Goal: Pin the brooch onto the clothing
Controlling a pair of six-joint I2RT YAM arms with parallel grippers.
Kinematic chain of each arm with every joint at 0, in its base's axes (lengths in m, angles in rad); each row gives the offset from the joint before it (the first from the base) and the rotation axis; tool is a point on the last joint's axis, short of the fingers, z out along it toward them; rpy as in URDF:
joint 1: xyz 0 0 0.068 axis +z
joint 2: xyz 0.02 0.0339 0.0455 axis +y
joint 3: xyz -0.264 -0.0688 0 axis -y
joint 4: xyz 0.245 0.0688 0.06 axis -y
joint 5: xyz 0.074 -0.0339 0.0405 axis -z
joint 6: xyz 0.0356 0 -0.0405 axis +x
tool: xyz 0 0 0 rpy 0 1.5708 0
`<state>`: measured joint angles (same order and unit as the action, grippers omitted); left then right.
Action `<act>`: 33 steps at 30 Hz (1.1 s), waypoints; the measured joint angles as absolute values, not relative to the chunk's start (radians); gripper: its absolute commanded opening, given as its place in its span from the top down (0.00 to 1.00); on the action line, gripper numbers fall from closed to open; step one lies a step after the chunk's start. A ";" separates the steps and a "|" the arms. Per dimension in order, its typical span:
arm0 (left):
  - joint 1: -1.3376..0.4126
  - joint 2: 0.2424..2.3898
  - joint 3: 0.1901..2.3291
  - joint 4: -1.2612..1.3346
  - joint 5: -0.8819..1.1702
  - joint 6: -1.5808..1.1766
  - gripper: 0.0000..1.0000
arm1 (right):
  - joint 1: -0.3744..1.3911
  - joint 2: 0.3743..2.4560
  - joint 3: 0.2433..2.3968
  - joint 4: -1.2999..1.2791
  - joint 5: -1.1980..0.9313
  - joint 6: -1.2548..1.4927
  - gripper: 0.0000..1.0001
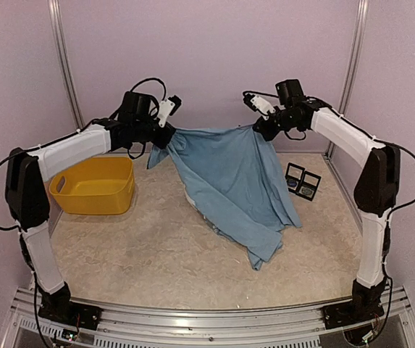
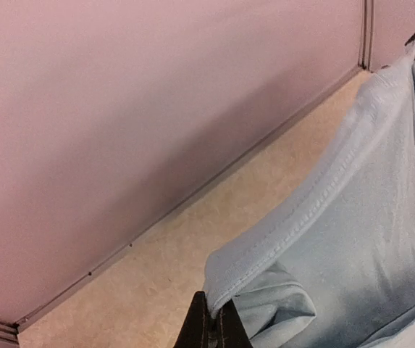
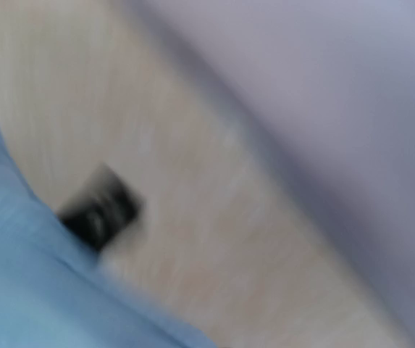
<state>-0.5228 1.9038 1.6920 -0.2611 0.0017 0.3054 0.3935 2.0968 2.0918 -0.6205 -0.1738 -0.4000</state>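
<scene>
1. While clamped at its two upper corners, held up off the counter [image 1: 156,254] at the far middle of the scene: the clothing [image 1: 236,174], light blue, top edge stretched between both arms.
2. Draped down and toward the near right from that edge; lower end resting in folds on the counter, right of centre.
3. Left gripper [image 1: 169,136]: at the left upper corner of the clothing. Seen from the left wrist, dark fingers [image 2: 201,328] pressed together on the stitched hem, fabric pinched between them.
4. Right gripper [image 1: 259,130]: at the right upper corner, closed on the fabric as seen from above. Own fingers not visible in the right wrist view, which is heavily blurred.
5. Yellow tub [image 1: 95,197]: on the counter at the left, below the left arm, well apart from the clothing.
6. Two small black boxes [image 1: 303,181]: side by side on the counter at the far right, just beside the hanging fabric. Contents too small to tell.
</scene>
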 measured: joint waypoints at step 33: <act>-0.420 1.700 1.754 -0.215 0.126 0.115 1.00 | 0.347 1.976 2.325 -0.476 -0.381 -0.097 1.00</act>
<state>-0.4202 1.6997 1.7538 -0.2153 0.1265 0.1154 0.3470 1.9762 2.3245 -0.4759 -0.3809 -0.0971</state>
